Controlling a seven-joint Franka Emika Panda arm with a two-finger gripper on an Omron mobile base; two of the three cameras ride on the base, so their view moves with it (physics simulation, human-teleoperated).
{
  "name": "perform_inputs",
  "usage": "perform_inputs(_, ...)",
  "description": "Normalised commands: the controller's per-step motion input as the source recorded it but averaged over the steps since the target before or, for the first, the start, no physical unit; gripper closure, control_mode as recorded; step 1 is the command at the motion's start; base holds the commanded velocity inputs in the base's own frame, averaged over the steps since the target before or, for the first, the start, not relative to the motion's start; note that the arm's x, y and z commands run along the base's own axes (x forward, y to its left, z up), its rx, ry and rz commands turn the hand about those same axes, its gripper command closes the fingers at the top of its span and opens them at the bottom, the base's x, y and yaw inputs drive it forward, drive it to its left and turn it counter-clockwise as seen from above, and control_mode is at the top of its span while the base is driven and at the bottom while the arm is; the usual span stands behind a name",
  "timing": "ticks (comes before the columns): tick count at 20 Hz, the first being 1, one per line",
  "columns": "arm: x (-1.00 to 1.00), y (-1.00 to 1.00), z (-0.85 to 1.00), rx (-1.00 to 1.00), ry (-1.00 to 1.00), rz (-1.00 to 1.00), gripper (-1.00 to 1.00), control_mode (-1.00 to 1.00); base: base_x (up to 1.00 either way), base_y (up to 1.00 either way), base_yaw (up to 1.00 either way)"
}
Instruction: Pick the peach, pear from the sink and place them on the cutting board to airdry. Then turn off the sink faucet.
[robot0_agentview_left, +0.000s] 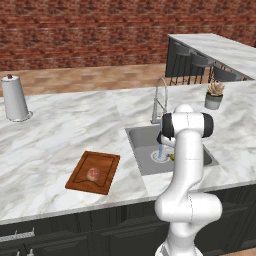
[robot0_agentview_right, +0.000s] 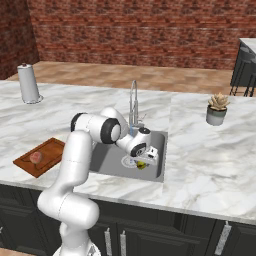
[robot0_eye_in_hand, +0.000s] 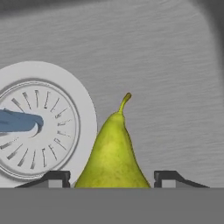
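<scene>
The yellow-green pear (robot0_eye_in_hand: 113, 153) lies on the grey sink (robot0_eye_in_hand: 166, 65) floor beside the white-ringed drain (robot0_eye_in_hand: 39, 127), stem pointing away from the hand. My gripper (robot0_eye_in_hand: 112, 179) is low in the basin (robot0_agentview_right: 107, 160) and straddles the pear (robot0_agentview_right: 142, 164). Its fingertips (robot0_eye_in_hand: 57, 178) stand close to the fruit's flanks, with a thin gap on each side. The pinkish-red peach (robot0_agentview_left: 92, 174) rests on the wooden cutting board (robot0_agentview_left: 105, 165), left of the sink (robot0_agentview_left: 142, 142). Water streams from the chrome sink faucet (robot0_agentview_left: 159, 100) onto the drain.
A white paper-towel roll (robot0_agentview_left: 15, 97) stands at the far left of the marble counter. A potted plant (robot0_agentview_left: 215, 95) sits right of the sink. Dark stools (robot0_agentview_left: 200, 65) line the far counter. My own arm crosses over the basin's front.
</scene>
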Motion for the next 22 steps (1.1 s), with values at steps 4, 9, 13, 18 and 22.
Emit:
perform_inputs(4,0.00,-0.06,-0.03,0.00,0.00,0.00,1.00,-1.00,0.00,0.00,0.00)
perform_inputs(9,-0.01,-0.05,0.00,0.00,0.00,0.00,1.00,-1.00,0.00,0.00,0.00)
perform_inputs(13,-0.08,0.00,0.14,0.00,0.00,0.00,1.00,-1.00,0.00,0.00,0.00)
perform_inputs(18,-0.18,-0.02,0.26,0.00,0.00,0.00,1.00,-1.00,0.00,0.00,0.00)
perform_inputs(22,-0.19,0.00,0.38,0.00,0.00,0.00,1.00,-1.00,0.00,0.00,0.00)
